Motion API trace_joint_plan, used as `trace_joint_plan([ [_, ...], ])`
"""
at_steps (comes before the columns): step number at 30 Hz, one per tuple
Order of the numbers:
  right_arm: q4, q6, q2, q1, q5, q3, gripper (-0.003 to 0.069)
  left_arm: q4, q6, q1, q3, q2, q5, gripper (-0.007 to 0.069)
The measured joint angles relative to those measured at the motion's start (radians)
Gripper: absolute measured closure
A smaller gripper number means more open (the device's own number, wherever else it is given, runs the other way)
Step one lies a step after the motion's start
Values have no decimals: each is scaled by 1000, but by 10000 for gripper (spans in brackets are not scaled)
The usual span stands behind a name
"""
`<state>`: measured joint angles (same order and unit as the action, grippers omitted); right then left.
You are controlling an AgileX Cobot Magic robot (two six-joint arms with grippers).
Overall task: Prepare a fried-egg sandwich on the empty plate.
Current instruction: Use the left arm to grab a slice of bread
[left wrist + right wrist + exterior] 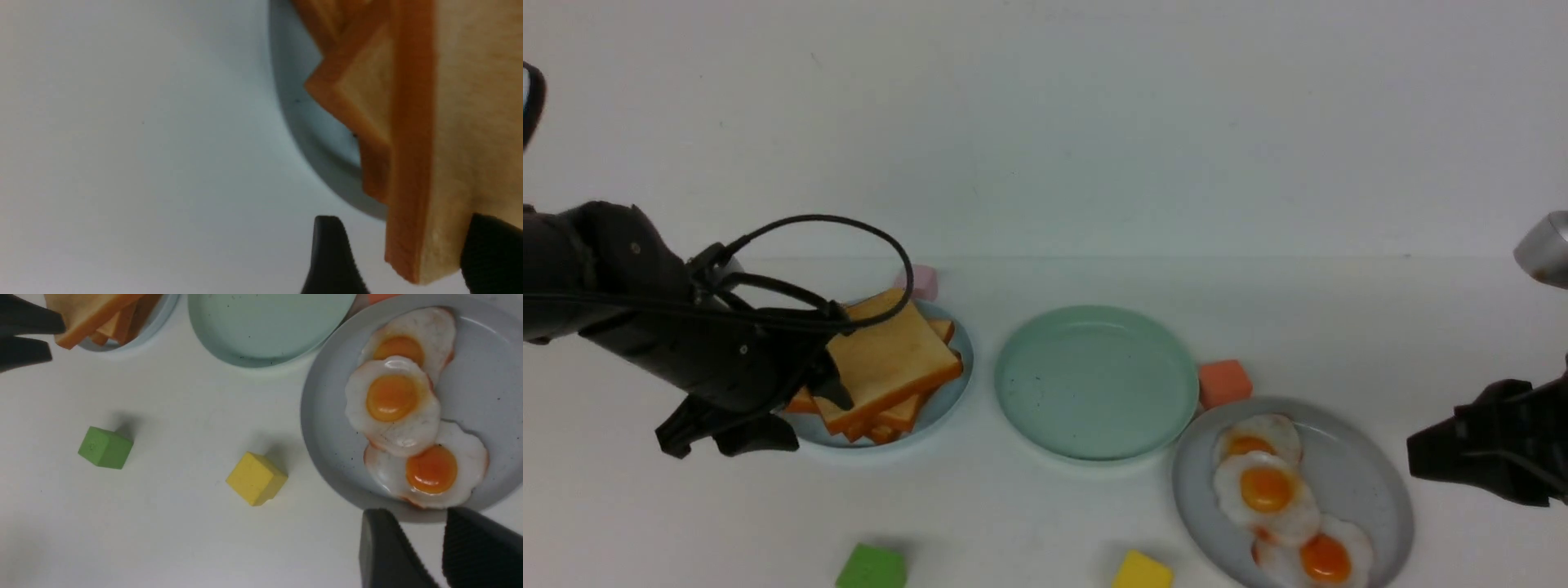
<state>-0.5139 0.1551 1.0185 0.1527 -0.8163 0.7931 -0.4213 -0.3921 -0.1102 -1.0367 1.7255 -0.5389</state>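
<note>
On the white table point(1029, 523), centre, front view: mint-green plate point(1094, 380), bare, nothing on it. Sandwich not yet assembled.

Robot's left of it: pale blue plate point(935, 416) with an askew toast pile point(894, 416). Top toast slice point(890, 359) sits tilted across the pile, near corner overhanging the plate rim.

Left gripper point(827, 392) is at that corner. Left wrist view: the slice's corner lies between the two fingers point(333, 253). One finger touches the broad face; the other stands apart from the crust, with a visible gap. Jaws spread, not yet pinching.

Robot's right of the mint plate: larger grey plate point(1372, 490) carrying three overlapping fried eggs point(1266, 490), white with orange yolks.

Right gripper point(1425, 453) hangs just beside the grey plate's rim, clear of the eggs. Right wrist view: its fingers are parted with table showing between them, holding nothing.

Loose blocks:
- pink block point(919, 282) behind the blue plate
- orange block point(1225, 382) between the mint and grey plates, just beside the mint rim
- green block point(872, 567) and yellow block point(1142, 572) at the near edge, well apart
</note>
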Motion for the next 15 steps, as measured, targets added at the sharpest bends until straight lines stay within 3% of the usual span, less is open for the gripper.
trace_joint_plan([
  [15,-12,0,0,0,-14,0,418,-35,0,0,-49,0,4,190],
])
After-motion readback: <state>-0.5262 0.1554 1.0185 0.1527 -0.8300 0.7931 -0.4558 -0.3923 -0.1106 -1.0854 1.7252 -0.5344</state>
